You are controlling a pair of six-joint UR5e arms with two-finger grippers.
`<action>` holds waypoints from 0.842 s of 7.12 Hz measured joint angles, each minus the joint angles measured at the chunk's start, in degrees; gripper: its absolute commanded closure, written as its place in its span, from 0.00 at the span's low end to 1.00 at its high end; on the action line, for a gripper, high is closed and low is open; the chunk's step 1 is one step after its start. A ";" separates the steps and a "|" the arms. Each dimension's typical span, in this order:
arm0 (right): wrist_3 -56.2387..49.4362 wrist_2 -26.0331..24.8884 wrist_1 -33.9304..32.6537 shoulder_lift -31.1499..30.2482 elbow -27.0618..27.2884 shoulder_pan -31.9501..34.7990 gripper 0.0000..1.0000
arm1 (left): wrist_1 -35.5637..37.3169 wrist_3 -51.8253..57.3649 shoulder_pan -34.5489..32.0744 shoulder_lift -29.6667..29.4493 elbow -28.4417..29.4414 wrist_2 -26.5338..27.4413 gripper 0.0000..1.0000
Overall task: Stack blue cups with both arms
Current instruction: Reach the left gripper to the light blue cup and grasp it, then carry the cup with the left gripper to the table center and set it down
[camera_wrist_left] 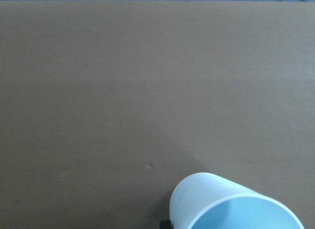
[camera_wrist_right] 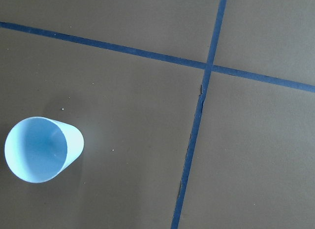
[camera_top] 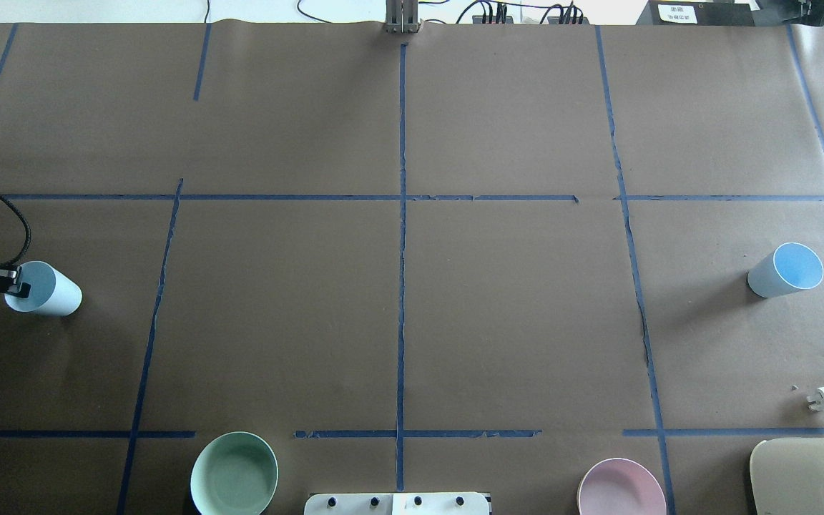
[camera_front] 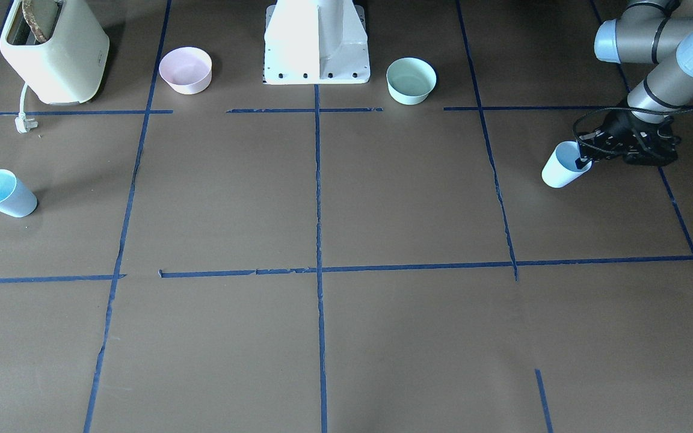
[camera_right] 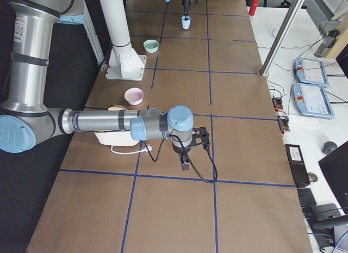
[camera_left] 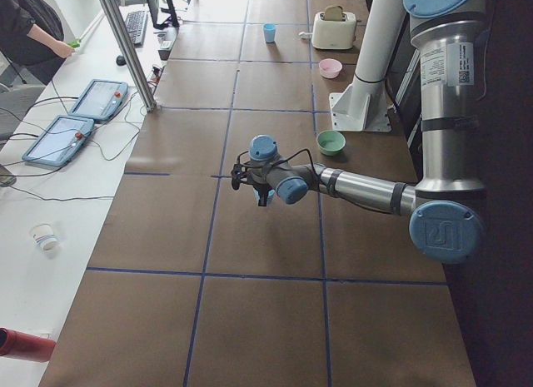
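Observation:
One pale-blue cup [camera_front: 563, 168] stands at the robot's far left of the table; it also shows in the overhead view [camera_top: 51, 292] and the left wrist view [camera_wrist_left: 231, 204]. My left gripper [camera_front: 581, 161] is at its rim, one finger inside the mouth, and looks shut on the cup wall [camera_top: 20, 288]. The second blue cup [camera_front: 3, 192] stands upright and alone at the far right [camera_top: 787, 270]. The right wrist view looks down on it [camera_wrist_right: 42, 149] from above and to one side. My right gripper [camera_right: 185, 163] shows only in the exterior right view; I cannot tell if it is open.
A cream toaster [camera_front: 55, 51] with a loose white plug [camera_front: 23, 123] stands near the second cup. A pink bowl [camera_front: 186, 70] and a mint-green bowl [camera_front: 411, 80] flank the white pedestal [camera_front: 316, 42]. Blue tape lines cross the brown table.

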 measured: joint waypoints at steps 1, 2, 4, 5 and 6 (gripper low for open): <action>-0.01 0.00 0.00 0.01 0.02 -0.01 0.00 | 7.58 -0.45 -0.05 -6.39 -0.71 -0.52 1.00; -0.02 0.02 0.02 0.02 0.03 -0.01 0.00 | 16.71 -1.07 0.10 -13.45 -1.55 -0.46 1.00; -0.02 0.10 0.02 0.02 0.41 0.01 0.00 | 28.11 -8.70 5.16 -26.32 -0.91 1.64 1.00; -0.02 0.14 0.01 0.03 0.56 0.00 0.00 | 29.41 -15.58 9.86 -32.16 1.41 4.60 1.00; -0.02 0.16 0.00 0.02 0.61 -0.01 0.00 | 29.62 -22.28 14.12 -38.27 5.02 7.73 1.00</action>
